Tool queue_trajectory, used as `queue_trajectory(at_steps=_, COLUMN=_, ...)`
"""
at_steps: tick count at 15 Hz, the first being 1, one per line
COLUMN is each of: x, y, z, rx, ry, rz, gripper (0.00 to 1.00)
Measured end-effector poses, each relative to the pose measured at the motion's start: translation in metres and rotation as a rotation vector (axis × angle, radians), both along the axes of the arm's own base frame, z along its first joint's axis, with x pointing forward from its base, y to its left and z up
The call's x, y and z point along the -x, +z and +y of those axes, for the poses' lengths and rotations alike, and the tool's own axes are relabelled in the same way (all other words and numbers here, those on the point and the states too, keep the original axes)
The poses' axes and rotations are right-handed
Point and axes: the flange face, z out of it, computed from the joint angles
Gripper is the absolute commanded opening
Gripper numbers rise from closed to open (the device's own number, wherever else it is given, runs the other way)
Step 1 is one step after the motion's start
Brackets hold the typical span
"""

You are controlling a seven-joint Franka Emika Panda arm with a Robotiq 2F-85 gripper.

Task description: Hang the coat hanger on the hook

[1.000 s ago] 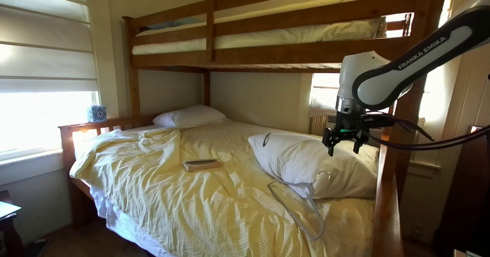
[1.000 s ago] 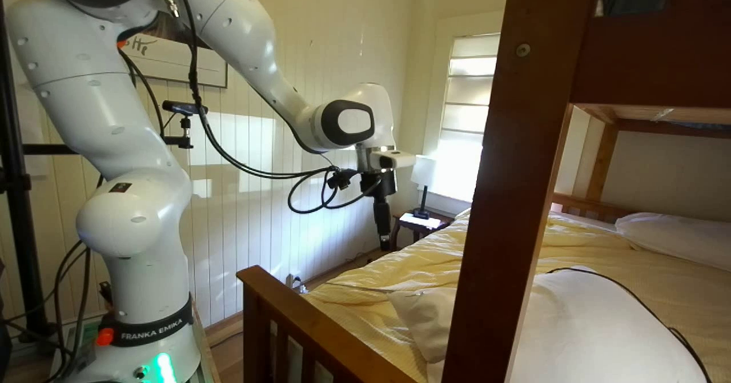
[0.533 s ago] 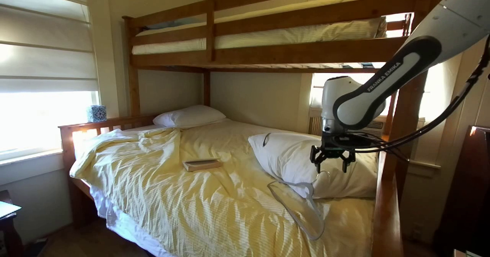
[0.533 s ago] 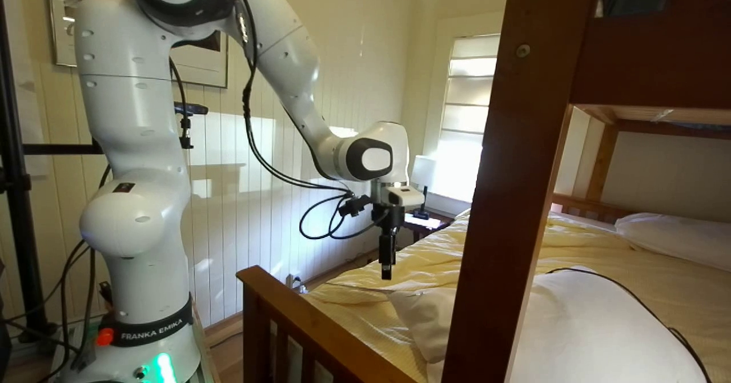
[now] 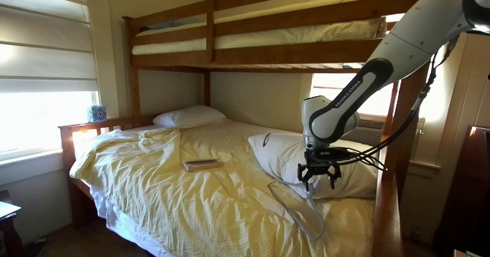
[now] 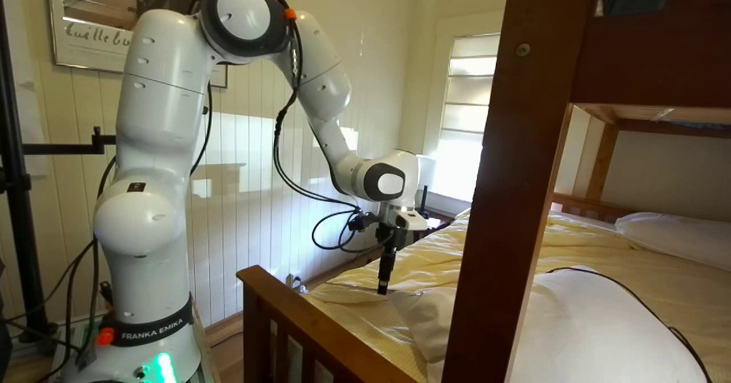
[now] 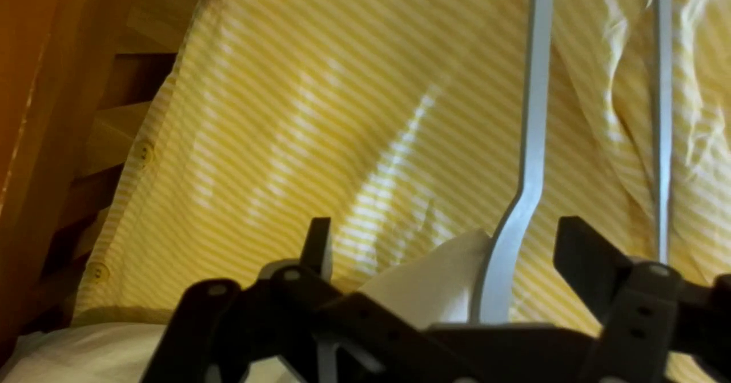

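Coat hanger (image 7: 535,103) lies ungrasped and unhung; the gripper (image 5: 319,183) stands with jaws apart over it. Grasping, lifting and hanging remain; target hook not identifiable.

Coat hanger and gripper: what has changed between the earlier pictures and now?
The gripper came down, and leftward in an exterior view, nearer the coat hanger. Nothing was taken hold of or let go; its jaws stayed open. The visible part of the coat hanger, the near pillow and the tan box stayed put.
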Motion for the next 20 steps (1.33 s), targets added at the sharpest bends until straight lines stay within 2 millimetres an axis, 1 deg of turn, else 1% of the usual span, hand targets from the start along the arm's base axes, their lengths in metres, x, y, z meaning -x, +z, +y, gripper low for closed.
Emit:
queue_trajectory(at_steps=5, x=-0.018, y=-0.013, z=0.001, rx=0.007, ry=0.001, rz=0.041, gripper=1.0)
queue_trajectory(at_steps=6, x=-0.02, y=-0.015, z=0.0, rx=0.009, ry=-0.001, rz=0.053, gripper=0.99)
queue_trajectory(at_steps=8, x=-0.025, y=-0.018, z=-0.001, rx=0.011, ry=-0.004, rz=0.067, gripper=0.95)
queue_trajectory(at_steps=9, x=-0.027, y=-0.02, z=-0.002, rx=0.012, ry=-0.005, rz=0.076, gripper=0.86)
queue_trajectory(at_steps=10, x=-0.029, y=-0.022, z=-0.003, rx=0.014, ry=-0.007, rz=0.087, gripper=0.82)
queue_trajectory(at_steps=11, x=-0.03, y=-0.024, z=-0.004, rx=0.016, ry=-0.008, rz=0.099, gripper=0.65)
queue_trajectory(at_steps=14, x=-0.034, y=-0.029, z=-0.007, rx=0.021, ry=-0.015, rz=0.141, gripper=0.51)
queue_trajectory(at_steps=15, x=-0.035, y=-0.031, z=-0.007, rx=0.022, ry=-0.016, rz=0.152, gripper=0.45)
queue_trajectory(at_steps=16, x=-0.037, y=-0.031, z=-0.007, rx=0.022, ry=-0.016, rz=0.159, gripper=0.42)
queue_trajectory(at_steps=17, x=-0.038, y=-0.031, z=-0.006, rx=0.022, ry=-0.016, rz=0.163, gripper=0.37)
queue_trajectory(at_steps=18, x=-0.039, y=-0.031, z=-0.005, rx=0.021, ry=-0.016, rz=0.164, gripper=0.36)
queue_trajectory(at_steps=19, x=-0.041, y=-0.03, z=-0.003, rx=0.02, ry=-0.015, rz=0.166, gripper=0.26)
queue_trajectory(at_steps=20, x=-0.042, y=-0.029, z=0.0, rx=0.018, ry=-0.011, rz=0.169, gripper=0.1)
